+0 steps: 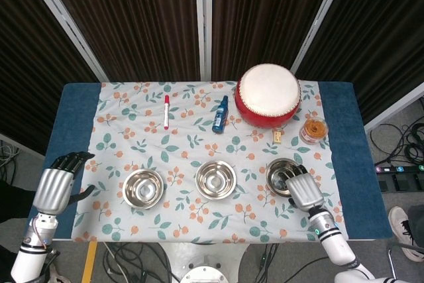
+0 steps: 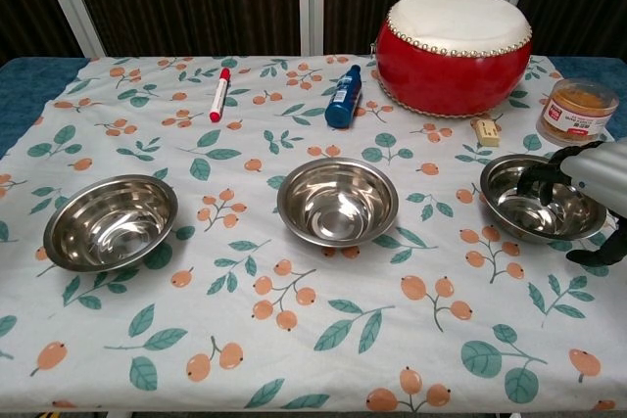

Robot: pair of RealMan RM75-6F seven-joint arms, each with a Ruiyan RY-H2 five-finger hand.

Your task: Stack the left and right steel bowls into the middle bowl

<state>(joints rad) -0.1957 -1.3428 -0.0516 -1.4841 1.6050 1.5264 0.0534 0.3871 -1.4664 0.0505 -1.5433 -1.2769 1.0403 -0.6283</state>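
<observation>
Three steel bowls stand in a row on the floral cloth: the left bowl (image 1: 143, 187) (image 2: 110, 221), the middle bowl (image 1: 216, 179) (image 2: 337, 202) and the right bowl (image 1: 279, 173) (image 2: 534, 201). All are empty and upright. My right hand (image 1: 302, 191) (image 2: 592, 178) hangs over the right bowl's right rim. Its dark fingers (image 2: 545, 175) curl down into the bowl and its thumb sits outside the rim, and it grips nothing. My left hand (image 1: 56, 187) hovers open over the table's left edge, well left of the left bowl, and shows only in the head view.
At the back right stands a red drum (image 1: 268, 95) (image 2: 456, 36). A blue bottle (image 1: 220, 114) (image 2: 343, 97) and a red-capped marker (image 1: 166, 111) (image 2: 219, 94) lie behind the bowls. A small jar (image 1: 313, 130) (image 2: 577, 112) and a little tan block (image 1: 277, 137) (image 2: 483, 131) sit behind the right bowl.
</observation>
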